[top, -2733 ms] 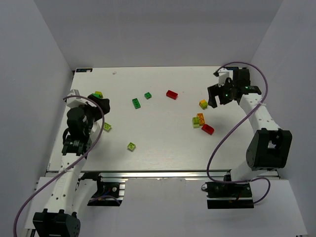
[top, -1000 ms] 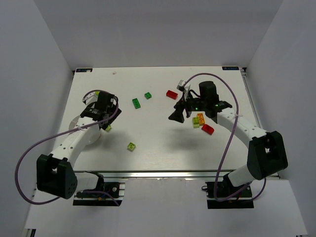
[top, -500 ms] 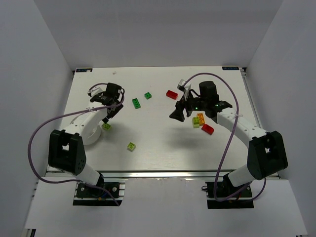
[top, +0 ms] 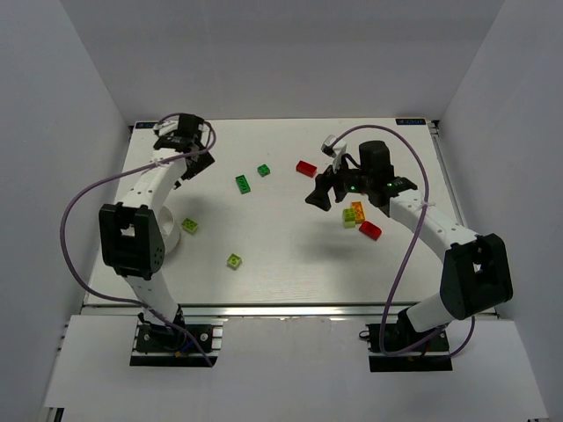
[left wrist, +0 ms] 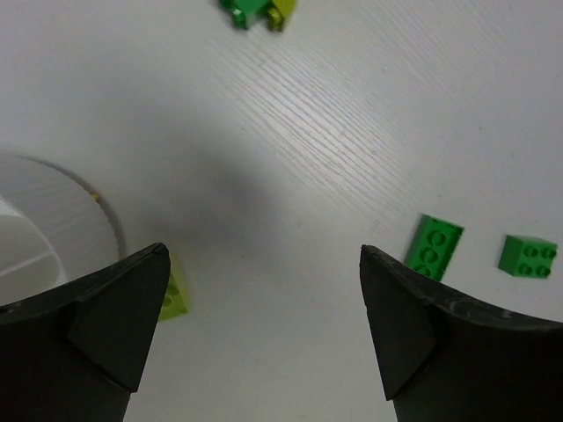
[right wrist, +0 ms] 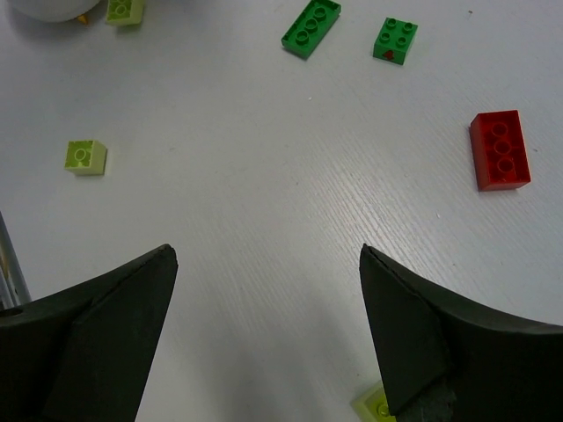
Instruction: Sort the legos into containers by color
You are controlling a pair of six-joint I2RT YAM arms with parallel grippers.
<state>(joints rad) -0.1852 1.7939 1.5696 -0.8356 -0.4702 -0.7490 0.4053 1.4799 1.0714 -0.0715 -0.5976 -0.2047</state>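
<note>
— Where is our left gripper (top: pixel 182 141)?
— We see it up at 10 o'clock on the white table (top: pixel 281 268). Its two black fingers (left wrist: pixel 97 334) are spread wide and nothing is between them.
— And our right gripper (top: pixel 318 195)?
— Near the middle of the table. We see it wide open too, and it holds nothing.
— Where is the small round white plastic dish (top: pixel 172 244)?
— At 8 o'clock, partly under our left arm (top: pixel 132 242). A little lime green plastic brick (top: pixel 190 226) sits just beside it, at its 2 o'clock.
— Where are our other bricks?
— All on the table. A long dark green brick (top: pixel 243 184) and a square dark green brick (top: pixel 263 170) lie at 10 and 11 o'clock from the middle. A red brick (top: pixel 306 168) lies at 1 o'clock. At 3 o'clock an orange brick (top: pixel 357 210), a pale lime brick (top: pixel 349 221) and a second red brick (top: pixel 369 230) huddle close together. A lone lime green brick (top: pixel 233 260) sits at 7 o'clock.
</note>
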